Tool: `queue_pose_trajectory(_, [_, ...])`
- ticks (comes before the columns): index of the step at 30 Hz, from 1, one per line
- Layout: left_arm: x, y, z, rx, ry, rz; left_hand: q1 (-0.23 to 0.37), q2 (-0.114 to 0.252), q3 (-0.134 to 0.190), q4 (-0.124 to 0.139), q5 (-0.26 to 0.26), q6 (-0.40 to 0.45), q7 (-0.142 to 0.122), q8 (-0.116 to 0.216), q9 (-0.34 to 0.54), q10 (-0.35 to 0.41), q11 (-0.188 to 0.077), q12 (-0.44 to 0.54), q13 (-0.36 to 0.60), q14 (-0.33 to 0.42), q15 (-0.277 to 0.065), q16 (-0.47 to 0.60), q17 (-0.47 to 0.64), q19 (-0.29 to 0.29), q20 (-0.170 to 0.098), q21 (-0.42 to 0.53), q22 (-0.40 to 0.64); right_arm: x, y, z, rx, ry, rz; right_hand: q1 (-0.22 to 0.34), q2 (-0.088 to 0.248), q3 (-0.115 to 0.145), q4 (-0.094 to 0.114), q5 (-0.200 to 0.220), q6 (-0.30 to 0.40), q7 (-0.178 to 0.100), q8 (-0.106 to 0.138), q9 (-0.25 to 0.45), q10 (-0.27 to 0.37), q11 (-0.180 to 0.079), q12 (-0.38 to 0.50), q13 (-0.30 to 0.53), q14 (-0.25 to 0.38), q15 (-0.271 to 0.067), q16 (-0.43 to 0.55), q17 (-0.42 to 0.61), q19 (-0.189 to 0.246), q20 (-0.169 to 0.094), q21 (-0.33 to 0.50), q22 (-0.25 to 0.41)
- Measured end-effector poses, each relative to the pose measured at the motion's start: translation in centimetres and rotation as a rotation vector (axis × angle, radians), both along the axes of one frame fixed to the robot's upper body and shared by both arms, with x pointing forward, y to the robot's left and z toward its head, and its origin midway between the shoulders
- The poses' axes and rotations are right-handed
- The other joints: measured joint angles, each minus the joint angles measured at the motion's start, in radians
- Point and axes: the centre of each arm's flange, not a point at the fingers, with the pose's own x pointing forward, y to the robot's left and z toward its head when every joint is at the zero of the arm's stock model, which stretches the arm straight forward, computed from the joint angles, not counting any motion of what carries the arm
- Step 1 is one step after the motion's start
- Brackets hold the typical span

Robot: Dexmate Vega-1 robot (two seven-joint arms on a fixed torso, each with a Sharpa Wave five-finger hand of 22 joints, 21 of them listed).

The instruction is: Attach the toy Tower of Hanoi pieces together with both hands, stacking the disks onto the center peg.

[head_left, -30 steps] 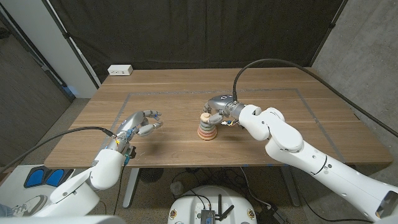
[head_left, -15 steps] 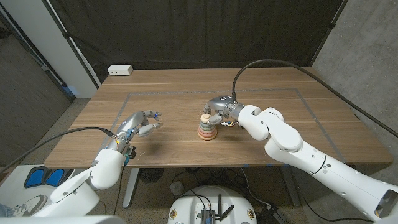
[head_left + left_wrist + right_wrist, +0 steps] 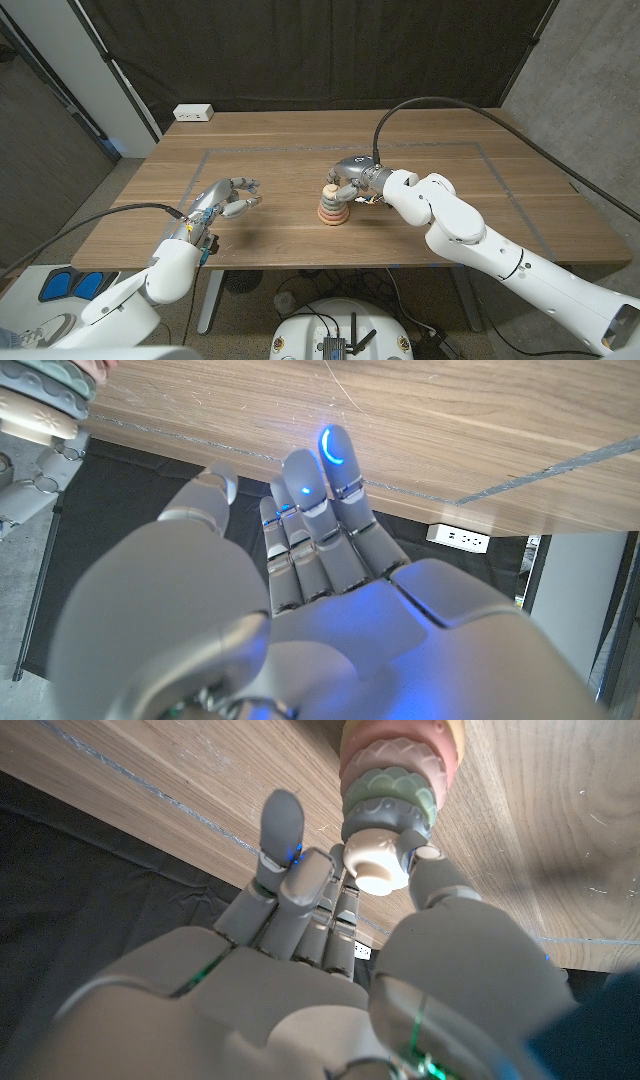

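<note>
A stack of pastel disks (image 3: 332, 208) stands on its peg near the middle of the wooden table (image 3: 435, 160); it also shows in the left wrist view (image 3: 40, 400). A cream cap (image 3: 377, 862) sits on top of the stacked disks (image 3: 398, 765). My right hand (image 3: 350, 177) reaches over the stack from the right, and its thumb (image 3: 437, 880) and fingers (image 3: 285, 830) pinch the cream cap (image 3: 329, 188). Well to the left of the stack, my left hand (image 3: 226, 197) hovers low over the table with fingers (image 3: 320, 490) stretched out and nothing in it.
A white power strip (image 3: 194, 113) lies at the table's back left corner. A thin taped rectangle (image 3: 300, 148) outlines the work area. Dark curtains hang behind the table. A black cable (image 3: 440, 100) arcs above my right arm.
</note>
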Motion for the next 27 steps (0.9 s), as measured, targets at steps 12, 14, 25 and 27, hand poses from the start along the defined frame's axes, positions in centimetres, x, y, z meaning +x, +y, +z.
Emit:
queue_pose_trajectory(12, [-0.01,0.02,-0.09,0.001,0.004,0.001,0.0,0.0,0.0,0.0,0.0,0.0,-0.001,0.0,0.0,0.0,0.0,0.0,0.0,0.0,0.0,0.0,0.0,0.0,0.0,0.0,0.0,0.08,-0.17,-0.14,-0.003,0.0,-0.002,0.0,0.0,0.0,0.0,0.0,-0.008,-0.008,0.005,0.001,-0.018,-0.018,-0.009,0.006,0.0,0.0,0.0,0.0,-0.004,-0.004,0.0,-0.005])
queue_pose_trajectory(14, [-0.02,0.02,-0.12,0.001,0.004,0.001,0.0,0.0,0.0,0.0,0.0,0.001,-0.001,0.0,0.0,0.0,0.0,0.0,0.0,0.0,0.0,0.0,0.0,0.0,0.0,0.0,0.0,0.07,-0.16,-0.19,-0.008,-0.003,-0.004,0.0,0.0,-0.003,0.003,0.0,-0.014,-0.014,0.005,0.001,-0.024,-0.024,-0.012,0.006,-0.004,-0.004,0.0,0.0,-0.004,-0.004,0.0,-0.005])
queue_pose_trajectory(25, [-0.06,0.05,-0.25,0.0,0.005,0.002,0.0,0.0,0.0,0.0,0.0,0.001,-0.001,0.0,0.0,0.006,-0.002,0.0,0.0,0.0,0.0,0.0,-0.005,0.0,0.0,0.0,0.0,-0.08,-0.15,-0.39,-0.038,-0.02,-0.017,0.0,0.0,-0.006,0.022,0.0,-0.085,-0.033,-0.03,0.029,-0.104,-0.041,-0.028,-0.016,-0.02,-0.001,-0.003,-0.001,-0.011,0.004,-0.007,-0.022])
queue_pose_trajectory(27, [-0.08,0.06,-0.24,0.0,0.005,0.002,0.0,0.0,0.0,0.0,0.0,0.002,-0.002,0.0,0.0,0.006,-0.002,0.0,0.005,0.0,0.0,0.0,-0.005,0.0,0.0,0.0,0.0,-0.2,-0.15,-0.42,-0.044,-0.026,-0.02,0.0,-0.001,-0.005,0.023,0.0,-0.099,-0.026,-0.037,0.029,-0.121,-0.038,-0.031,-0.02,-0.029,-0.004,-0.011,-0.002,-0.014,0.007,-0.007,-0.023])
